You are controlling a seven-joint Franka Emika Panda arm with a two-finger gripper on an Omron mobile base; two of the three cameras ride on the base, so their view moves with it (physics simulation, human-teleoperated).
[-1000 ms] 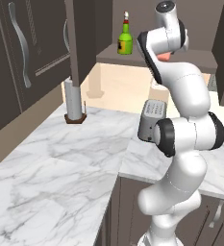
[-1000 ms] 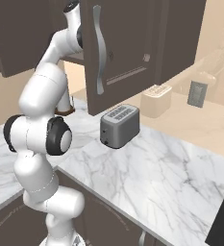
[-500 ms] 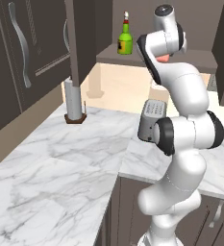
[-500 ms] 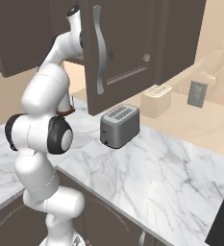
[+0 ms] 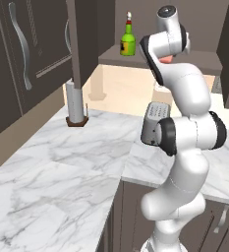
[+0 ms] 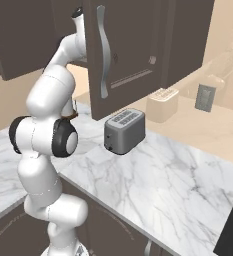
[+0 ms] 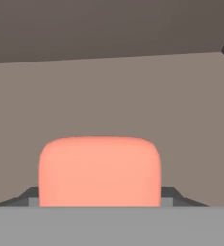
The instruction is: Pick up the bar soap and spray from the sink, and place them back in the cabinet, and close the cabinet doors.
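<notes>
Salmon-pink bar soap (image 7: 99,170) sits between the fingers of the gripper (image 7: 99,199), whose dark tips flank its two sides; it is held there, over the brown shelf (image 7: 108,120) of the cabinet (image 5: 194,61). In the left base view the soap shows as a pink sliver at the arm's end, with the green spray (image 5: 128,42) standing upright on the shelf just to the left of the gripper. One open cabinet door (image 6: 125,55) hangs beside the arm, above the toaster (image 6: 124,132) on the marble surface (image 6: 168,175).
</notes>
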